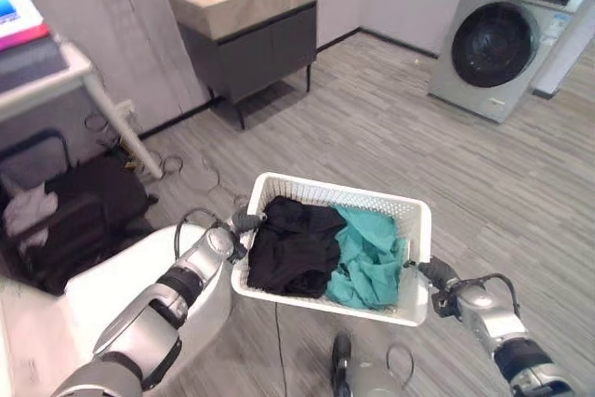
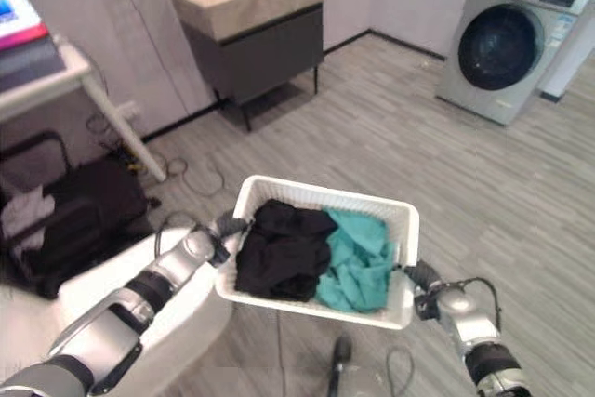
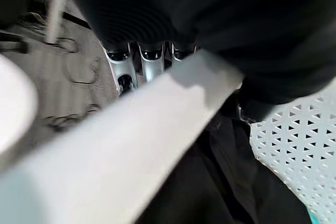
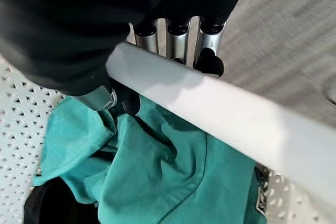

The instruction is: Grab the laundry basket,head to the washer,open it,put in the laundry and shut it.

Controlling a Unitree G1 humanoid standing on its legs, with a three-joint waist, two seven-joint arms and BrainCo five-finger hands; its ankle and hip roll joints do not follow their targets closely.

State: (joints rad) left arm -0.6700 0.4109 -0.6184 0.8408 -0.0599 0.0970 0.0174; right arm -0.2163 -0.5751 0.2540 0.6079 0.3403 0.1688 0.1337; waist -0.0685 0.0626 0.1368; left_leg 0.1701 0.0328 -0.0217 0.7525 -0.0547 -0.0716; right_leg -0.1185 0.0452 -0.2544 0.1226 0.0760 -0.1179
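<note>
A white perforated laundry basket [image 1: 372, 200] hangs in the air between my two hands. It holds a black garment [image 1: 293, 244] on its left and a teal garment [image 1: 367, 253] on its right. My left hand [image 1: 244, 222] is curled round the basket's left rim [image 3: 157, 129], fingers [image 3: 152, 59] under it. My right hand [image 1: 437, 273] is curled round the right rim [image 4: 210, 108], fingers [image 4: 178, 35] below and thumb inside over the teal cloth [image 4: 157, 171]. The silver washer [image 1: 507, 39] stands at the far right, its round dark door shut.
A dark vanity cabinet with a sink [image 1: 246, 20] stands at the back wall. A white desk [image 1: 56, 81] is at the left, with a black bag [image 1: 88, 216] and cables on the floor below it. Grey wood floor stretches toward the washer.
</note>
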